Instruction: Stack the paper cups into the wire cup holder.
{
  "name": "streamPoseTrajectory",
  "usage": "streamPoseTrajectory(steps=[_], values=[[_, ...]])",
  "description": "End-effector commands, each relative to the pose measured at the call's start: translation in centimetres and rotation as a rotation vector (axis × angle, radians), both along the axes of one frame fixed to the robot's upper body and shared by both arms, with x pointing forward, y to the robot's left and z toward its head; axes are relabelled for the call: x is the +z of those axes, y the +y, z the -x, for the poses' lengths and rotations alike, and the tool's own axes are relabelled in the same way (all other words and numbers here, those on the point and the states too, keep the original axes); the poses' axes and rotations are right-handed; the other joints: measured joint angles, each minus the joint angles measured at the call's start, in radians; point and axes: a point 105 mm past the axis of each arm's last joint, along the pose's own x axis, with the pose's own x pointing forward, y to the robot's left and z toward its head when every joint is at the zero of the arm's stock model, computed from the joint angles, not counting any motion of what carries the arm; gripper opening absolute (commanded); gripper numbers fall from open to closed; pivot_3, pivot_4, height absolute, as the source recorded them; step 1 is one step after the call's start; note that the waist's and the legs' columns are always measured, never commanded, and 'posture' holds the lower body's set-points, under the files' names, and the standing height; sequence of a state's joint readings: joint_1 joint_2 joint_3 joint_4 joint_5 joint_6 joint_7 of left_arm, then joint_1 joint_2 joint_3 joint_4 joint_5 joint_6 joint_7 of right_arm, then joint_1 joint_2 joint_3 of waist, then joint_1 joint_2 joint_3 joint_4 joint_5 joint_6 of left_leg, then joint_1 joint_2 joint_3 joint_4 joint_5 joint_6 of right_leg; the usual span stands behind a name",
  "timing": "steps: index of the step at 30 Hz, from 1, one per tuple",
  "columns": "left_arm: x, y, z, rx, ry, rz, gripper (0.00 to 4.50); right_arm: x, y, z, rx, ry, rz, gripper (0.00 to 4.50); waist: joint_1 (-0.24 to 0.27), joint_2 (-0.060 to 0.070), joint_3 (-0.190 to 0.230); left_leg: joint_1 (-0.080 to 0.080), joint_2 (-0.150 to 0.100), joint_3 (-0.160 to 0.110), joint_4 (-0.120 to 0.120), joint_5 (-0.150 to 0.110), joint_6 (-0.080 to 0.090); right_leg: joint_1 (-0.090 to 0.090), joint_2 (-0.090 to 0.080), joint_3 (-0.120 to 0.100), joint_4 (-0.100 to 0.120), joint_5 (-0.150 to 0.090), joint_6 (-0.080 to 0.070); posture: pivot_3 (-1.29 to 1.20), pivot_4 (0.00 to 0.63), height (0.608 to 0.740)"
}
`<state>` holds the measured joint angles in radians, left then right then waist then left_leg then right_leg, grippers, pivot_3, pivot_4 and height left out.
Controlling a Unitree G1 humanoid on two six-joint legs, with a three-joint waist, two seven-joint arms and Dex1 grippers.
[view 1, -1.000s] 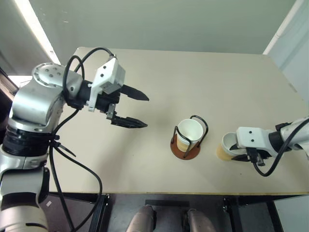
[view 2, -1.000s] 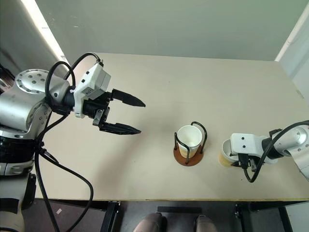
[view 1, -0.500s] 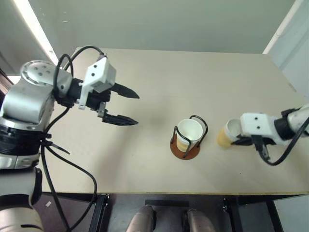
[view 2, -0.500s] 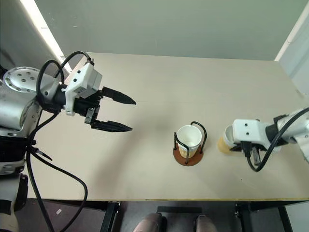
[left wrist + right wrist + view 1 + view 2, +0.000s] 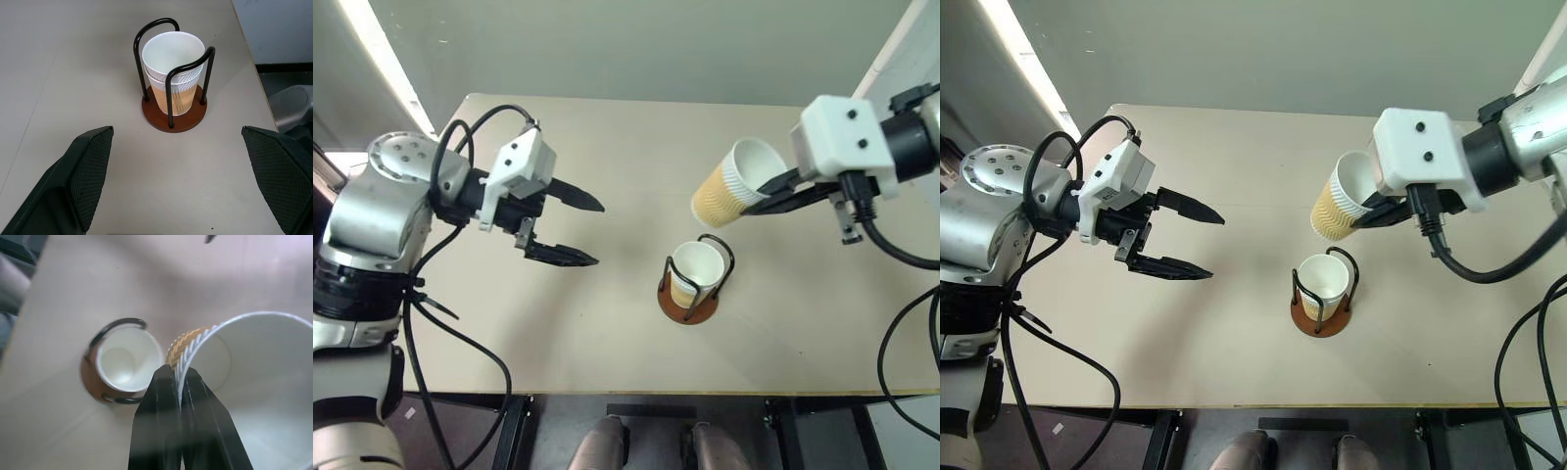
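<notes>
One cup [image 5: 726, 196] riding in the right gripper [image 5: 773, 191], pinched by the rim, one black finger inside the wall and one outside, as seen in the right wrist view with the fingers [image 5: 168, 396] closed tight on the white lip. Hanging tilted in the air, mouth turned up and toward the wrist, tan ribbed side pointing down and toward the robot's left. Now sitting above and just behind the wire cup holder [image 5: 690, 284], where a second ago resting on the table [image 5: 607, 333] to the holder's right with the gripper closing on it; lifted clear and swung in over the stack since then.

Already standing in the holder: two nested cups [image 5: 173, 73], upright between the black hoops, on the reddish-brown base, as the left wrist view suggests by the doubled rim.

Meaning for the task: pickup of the last loose cup done, by the look of it, with only the placing left. Needing next, as a judgement, the cup turned upright and lined up over the open mouth below before lowering between the hoops; a tilted entry risking a catch on the wire.

Further out, hovering over the table's left part, well apart from the holder: left gripper [image 5: 582, 230], jaws spread wide, holding nothing.
</notes>
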<state>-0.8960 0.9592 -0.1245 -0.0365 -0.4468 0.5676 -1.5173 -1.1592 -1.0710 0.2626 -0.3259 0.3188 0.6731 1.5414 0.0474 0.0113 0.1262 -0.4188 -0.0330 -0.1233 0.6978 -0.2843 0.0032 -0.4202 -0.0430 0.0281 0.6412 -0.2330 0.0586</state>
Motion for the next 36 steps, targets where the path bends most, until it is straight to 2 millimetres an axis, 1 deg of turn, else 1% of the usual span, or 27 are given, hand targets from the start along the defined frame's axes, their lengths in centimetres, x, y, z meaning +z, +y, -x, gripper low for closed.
streamPoseTrajectory(steps=[1,5,10,15,17,19,27,30,34,36], values=[[0.9,-0.2,0.1,-0.009,-0.041,0.006,4.5,-0.4,0.6,0.7,0.036,-0.004,0.025,0.03,0.0,0.0,0.0,0.0,0.0,0.0,0.0,0.0,0.0,0.0,0.0,0.0,0.0,0.0,0.0,0.0,0.15,0.74],[0.9,-0.3,0.0,-0.012,-0.04,0.007,4.5,-1.6,0.4,0.7,0.042,0.01,0.06,0.03,0.0,0.0,0.0,0.0,0.0,0.0,0.0,0.0,0.0,0.0,0.0,0.0,0.0,0.0,0.0,0.0,0.15,0.74],[0.9,-0.3,0.0,-0.013,-0.04,0.009,4.5,-2.9,0.3,1.1,0.057,0.039,0.086,0.03,-0.001,0.0,0.0,0.0,0.0,0.0,0.0,0.0,0.0,0.0,0.0,0.0,0.001,0.0,0.0,0.0,0.15,0.74],[0.9,-0.5,0.2,-0.016,-0.041,0.013,4.5,-4.2,-0.3,0.7,0.053,0.036,0.131,0.03,0.0,0.0,0.0,0.0,0.0,0.0,0.0,0.0,0.0,0.001,0.0,0.0,0.001,0.0,0.0,0.0,0.15,0.74],[1.0,-0.5,0.2,-0.019,-0.041,0.018,4.5,-4.9,-0.2,0.5,0.059,0.035,0.15,0.03,-0.001,0.0,0.0,0.001,0.0,0.0,0.0,0.0,0.0,0.0,0.0,0.0,0.001,0.0,0.0,0.0,0.15,0.74],[1.0,-0.6,0.1,-0.018,-0.042,0.019,4.5,-5.5,0.3,0.1,0.065,0.026,0.155,0.03,-0.002,0.0,0.0,0.001,0.0,0.0,0.0,0.0,0.0,0.001,0.0,0.0,0.001,0.0,0.0,0.0,0.15,0.74],[1.1,-0.5,0.0,-0.014,-0.046,0.015,4.5,-6.3,0.8,-0.4,0.08,0.005,0.181,0.03,-0.001,0.0,0.0,0.0,0.0,0.0,0.0,0.0,0.0,0.001,0.0,0.0,0.001,0.0,0.0,0.0,0.15,0.74],[1.1,-0.5,0.0,-0.013,-0.045,0.015,4.5,-6.2,1.2,-0.5,0.086,0.007,0.17,0.61,-0.002,0.0,0.0,0.001,0.0,0.0,0.0,0.0,0.0,0.0,0.0,0.0,0.001,0.0,0.0,0.0,0.15,0.74],[0.9,-0.5,-0.1,-0.009,-0.045,0.012,4.5,-4.7,2.1,-1.3,0.044,-0.012,0.087,1.91,-0.003,0.0,0.0,0.001,0.0,0.0,0.0,0.0,0.0,0.0,0.0,0.0,0.001,0.0,0.0,0.0,0.15,0.74],[0.8,-0.5,-0.1,-0.006,-0.046,0.01,4.5,-4.0,2.3,-1.8,0.02,-0.031,0.055,2.64,-0.002,0.0,0.0,0.001,0.0,0.0,0.0,0.0,0.0,0.0,0.0,0.0,0.001,0.0,0.0,0.0,0.15,0.74]])
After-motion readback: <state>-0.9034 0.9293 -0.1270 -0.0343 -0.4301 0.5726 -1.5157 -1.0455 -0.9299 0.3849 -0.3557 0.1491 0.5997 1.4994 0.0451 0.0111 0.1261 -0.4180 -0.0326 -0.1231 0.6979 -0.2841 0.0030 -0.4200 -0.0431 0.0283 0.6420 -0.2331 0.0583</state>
